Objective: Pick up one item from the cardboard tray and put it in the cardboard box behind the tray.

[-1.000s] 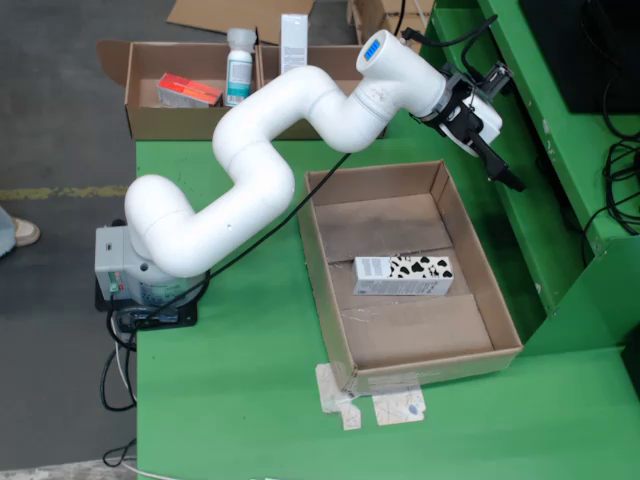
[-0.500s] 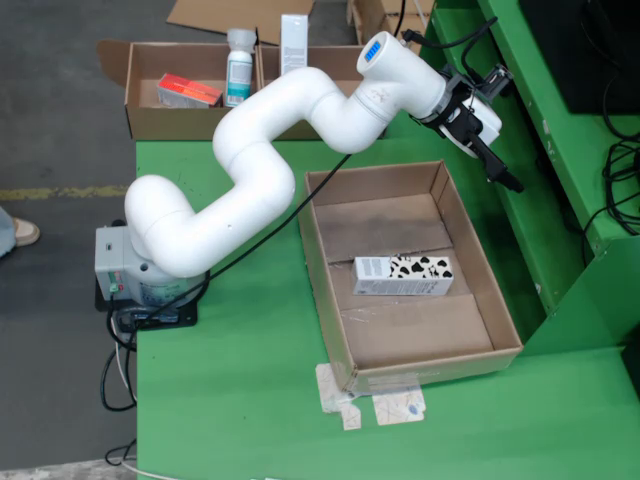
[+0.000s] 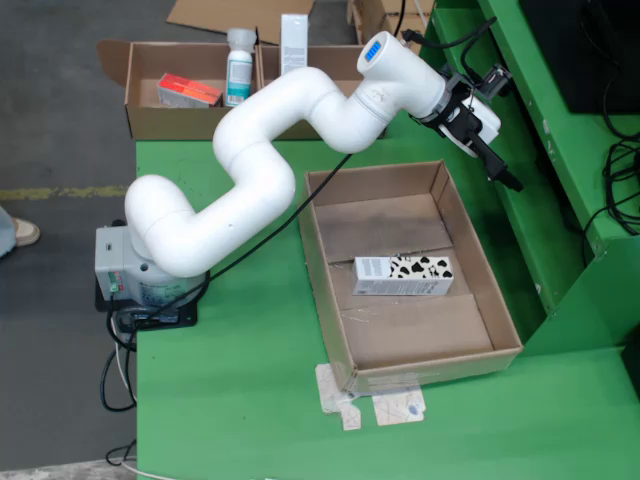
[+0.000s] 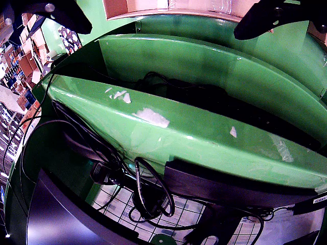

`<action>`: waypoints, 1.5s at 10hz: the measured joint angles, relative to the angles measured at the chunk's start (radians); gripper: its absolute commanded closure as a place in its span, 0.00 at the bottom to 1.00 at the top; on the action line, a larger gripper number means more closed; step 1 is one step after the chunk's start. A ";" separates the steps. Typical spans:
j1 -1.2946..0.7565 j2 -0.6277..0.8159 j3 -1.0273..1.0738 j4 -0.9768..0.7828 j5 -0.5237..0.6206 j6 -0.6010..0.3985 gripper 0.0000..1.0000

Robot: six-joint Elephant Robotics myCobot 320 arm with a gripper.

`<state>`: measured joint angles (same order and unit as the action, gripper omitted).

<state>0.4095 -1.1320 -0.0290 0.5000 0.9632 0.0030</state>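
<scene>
Cardboard tray (image 3: 330,290) holds one cow-patterned carton (image 3: 403,275), its long axis running left-right in the view from above. Our tool (image 3: 508,180), fingers spread and empty, hangs past the tray's upper-right corner, so the carton lies down-left of us.

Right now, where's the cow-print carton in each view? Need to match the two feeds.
View from above: cow-print carton lies flat, mid-floor of the cardboard tray, right of centre.
View that rides on the gripper: carton not in it; only a strip of the tray rim along the top edge, between the dark fingertips.
Shared landmark: the cardboard tray.
</scene>
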 measured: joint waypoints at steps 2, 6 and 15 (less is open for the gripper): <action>0.000 -0.012 0.000 0.000 0.000 0.002 0.00; 0.002 -0.018 0.000 0.000 0.000 -0.044 0.00; 0.002 -0.028 0.000 0.000 0.000 -0.061 0.00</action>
<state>0.4110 -1.1596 -0.0290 0.5000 0.9632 -0.0581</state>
